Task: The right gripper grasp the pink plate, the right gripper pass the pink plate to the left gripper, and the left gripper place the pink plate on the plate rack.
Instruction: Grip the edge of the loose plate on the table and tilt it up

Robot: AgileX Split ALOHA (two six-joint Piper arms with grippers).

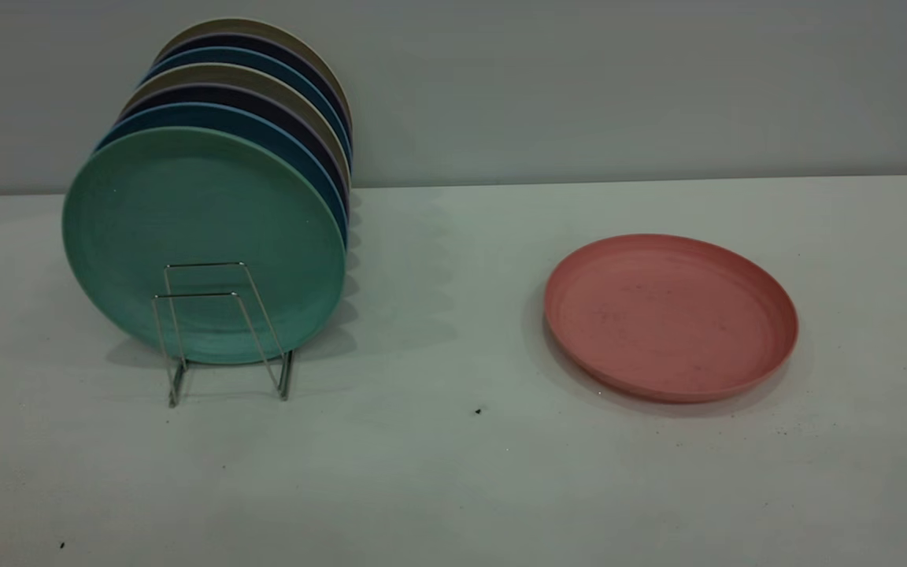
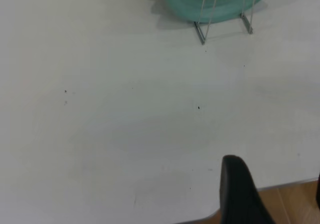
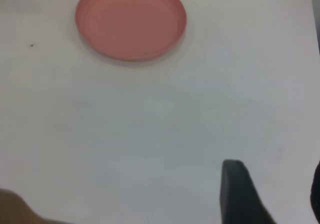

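A pink plate lies flat on the worktop, well apart from the rack. It looks light, stiff and smooth; its raised rim suits pinching. Both grippers' jaws are part open.

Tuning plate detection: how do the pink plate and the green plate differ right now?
The round matte salmon-pink plate lies flat on the white table, alone at the right. The round matte green plate stands on edge in the silver wire rack, fronting a row of plates. Both look alike in size and shape.
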